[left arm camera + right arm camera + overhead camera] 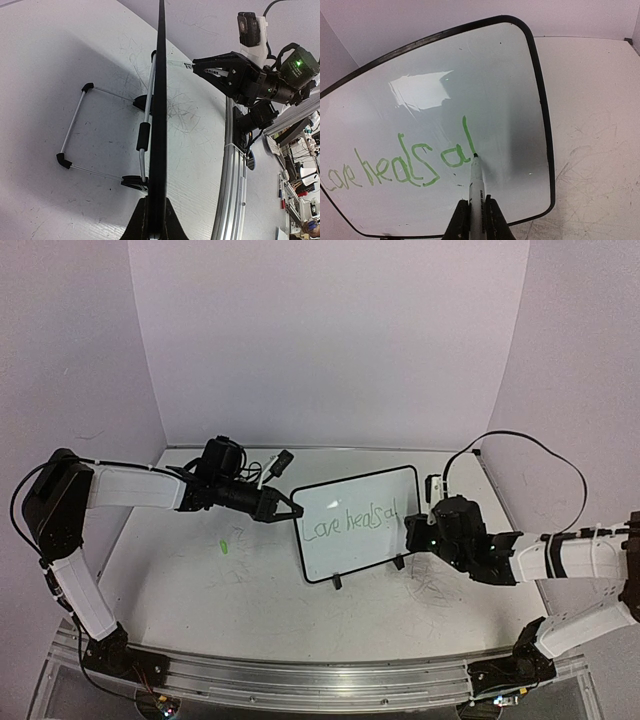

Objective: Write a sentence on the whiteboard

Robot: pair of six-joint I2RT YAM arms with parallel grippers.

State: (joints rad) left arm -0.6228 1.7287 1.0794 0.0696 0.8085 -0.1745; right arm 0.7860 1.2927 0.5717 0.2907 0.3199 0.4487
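Note:
The whiteboard (355, 525) stands tilted on its black feet in the middle of the table, with green writing "Love heals al" on it. My left gripper (287, 512) is shut on its left edge; in the left wrist view the whiteboard (159, 125) shows edge-on between the jaws of that gripper (152, 220). My right gripper (413, 532) is shut on a white marker (476, 187). The marker's tip touches the whiteboard (485, 75) at the foot of the last green stroke. In the right wrist view my right gripper (475, 215) sits at the bottom.
The white tabletop (200, 580) carries old scribbles and a small green mark (225, 546). The board's wire stand (75, 125) reaches out behind it. An aluminium rail (300, 680) runs along the near edge. Walls close the back and both sides.

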